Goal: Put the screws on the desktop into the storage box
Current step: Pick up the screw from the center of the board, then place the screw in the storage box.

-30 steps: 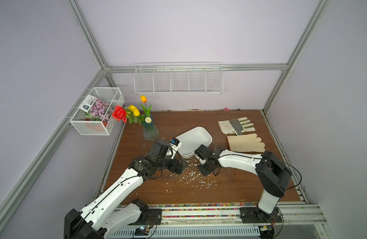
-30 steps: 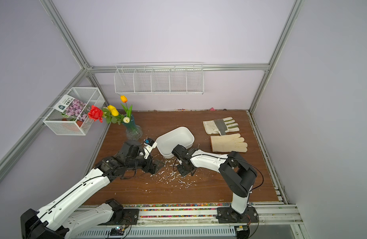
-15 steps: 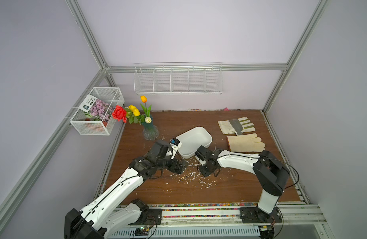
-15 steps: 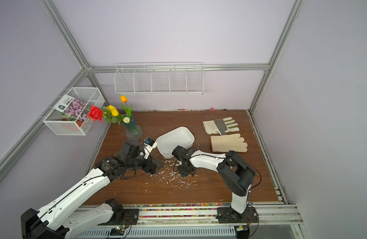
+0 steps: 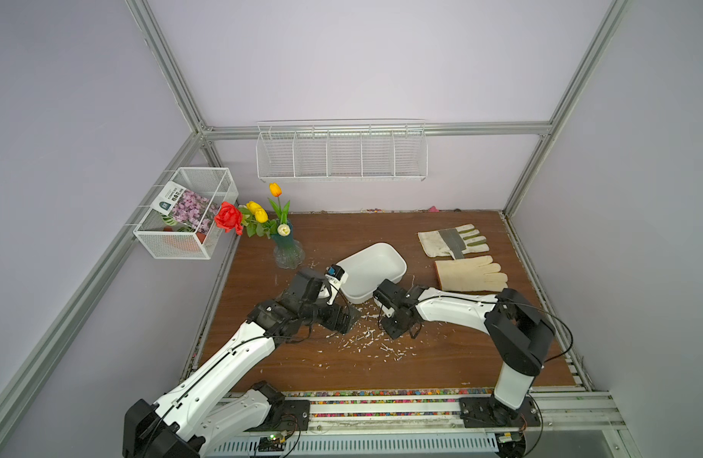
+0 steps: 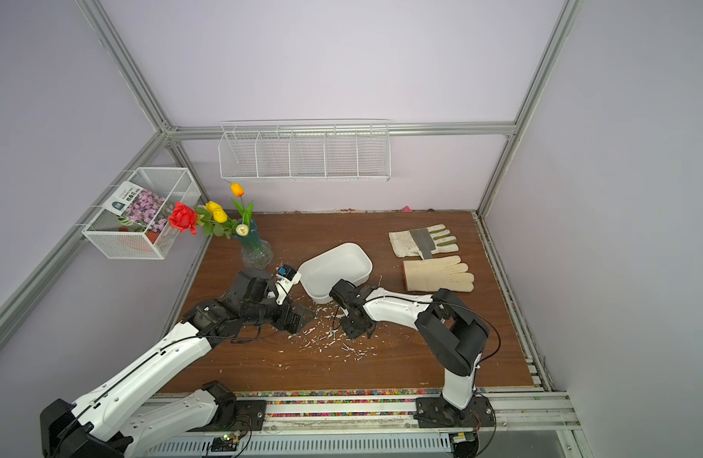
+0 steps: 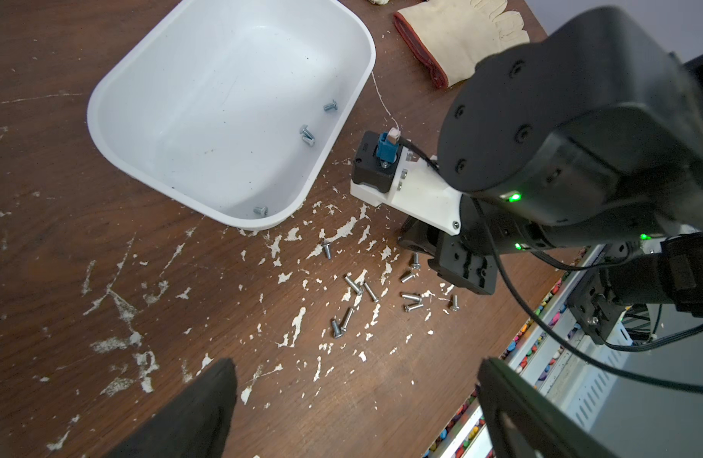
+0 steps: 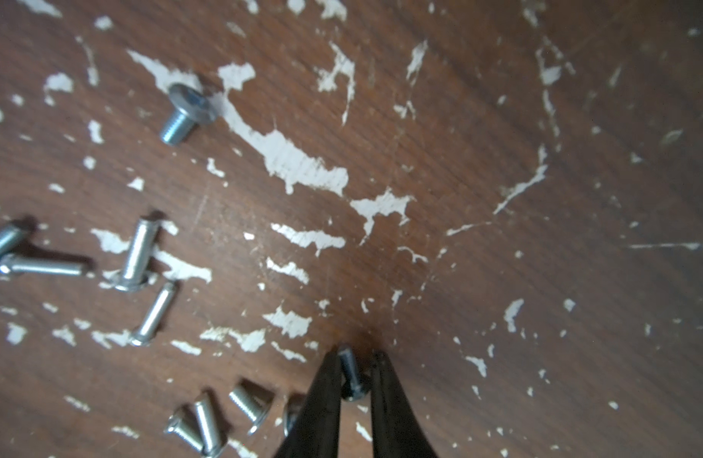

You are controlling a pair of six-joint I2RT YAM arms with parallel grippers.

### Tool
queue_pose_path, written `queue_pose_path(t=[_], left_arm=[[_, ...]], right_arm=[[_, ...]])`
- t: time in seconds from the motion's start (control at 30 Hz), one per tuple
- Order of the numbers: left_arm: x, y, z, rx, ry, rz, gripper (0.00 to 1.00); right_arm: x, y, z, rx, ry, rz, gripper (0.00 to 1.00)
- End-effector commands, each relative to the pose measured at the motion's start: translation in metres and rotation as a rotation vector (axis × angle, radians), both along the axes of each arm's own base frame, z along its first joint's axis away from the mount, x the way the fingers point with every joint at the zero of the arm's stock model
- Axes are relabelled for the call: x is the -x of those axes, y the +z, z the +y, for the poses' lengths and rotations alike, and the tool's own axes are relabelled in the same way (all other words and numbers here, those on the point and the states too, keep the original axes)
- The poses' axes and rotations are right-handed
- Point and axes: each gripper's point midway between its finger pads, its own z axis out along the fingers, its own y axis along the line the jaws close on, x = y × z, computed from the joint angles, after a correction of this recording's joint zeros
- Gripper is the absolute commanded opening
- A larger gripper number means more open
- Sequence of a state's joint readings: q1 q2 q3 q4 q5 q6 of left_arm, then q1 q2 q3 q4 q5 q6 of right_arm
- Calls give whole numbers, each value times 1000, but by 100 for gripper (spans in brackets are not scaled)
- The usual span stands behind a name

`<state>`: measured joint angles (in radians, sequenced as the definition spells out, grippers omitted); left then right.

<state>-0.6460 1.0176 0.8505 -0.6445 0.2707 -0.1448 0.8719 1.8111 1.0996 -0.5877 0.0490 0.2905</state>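
Closest, the right gripper (image 8: 357, 357) is pinching one screw (image 8: 350, 372) between nearly closed jaws, low over the desktop (image 8: 500, 119). The left gripper (image 7: 355, 366) is hovering wide open above the loose screws (image 7: 353, 286). Beyond them, the storage box (image 7: 353, 51) is holding a few screws (image 7: 307, 135).

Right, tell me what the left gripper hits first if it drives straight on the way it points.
Most likely the desktop, just short of the loose screws: the left gripper, open, tilts down toward that patch. Depth is hard to judge from here.
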Motion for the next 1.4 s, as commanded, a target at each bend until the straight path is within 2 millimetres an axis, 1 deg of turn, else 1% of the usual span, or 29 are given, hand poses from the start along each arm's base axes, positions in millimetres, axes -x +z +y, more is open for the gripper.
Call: queue_pose_path(t=[0.0,0.13,0.23,0.43,0.6,0.73,0.93,1.0,1.1,1.13,1.17,1.27,1.3,1.37], left_arm=[[0,-3,-1,3,-8,5,98],[0,-3,-1,4,-8,5,98],[0,-2,-1,5,-9,4,98],[0,-2,-1,4,-8,4,98],[0,-3,0,2,-4,4,98],[0,-5,-1,-1,-6,11,98],[-4,-9,3,-21,29,19,98],[-6,-11,3,-31,36,24,98],[-7,-15,3,-51,34,37,98],[-9,-18,4,-63,45,48,99],[-10,-21,5,-79,53,60,99],[-11,-32,5,-100,80,117,99],[-11,-35,4,-102,88,128,99],[-11,-39,3,-102,97,148,97]], right_arm=[[6,-4,-4,30,16,15,16],[5,-2,-3,29,18,10,15],[3,4,-4,28,21,-1,15],[-5,24,-3,22,30,-32,15],[-18,49,-2,-3,33,-58,15],[-38,76,3,-26,38,-97,16],[-80,110,21,-72,34,-171,17],[-96,118,28,-81,26,-202,16],[-112,122,38,-97,27,-209,17],[-116,121,40,-103,26,-209,19],[-120,121,43,-106,25,-212,25],[-131,122,45,-134,10,-233,57],[-134,123,43,-140,2,-241,61],[-136,128,39,-153,-10,-252,65]])
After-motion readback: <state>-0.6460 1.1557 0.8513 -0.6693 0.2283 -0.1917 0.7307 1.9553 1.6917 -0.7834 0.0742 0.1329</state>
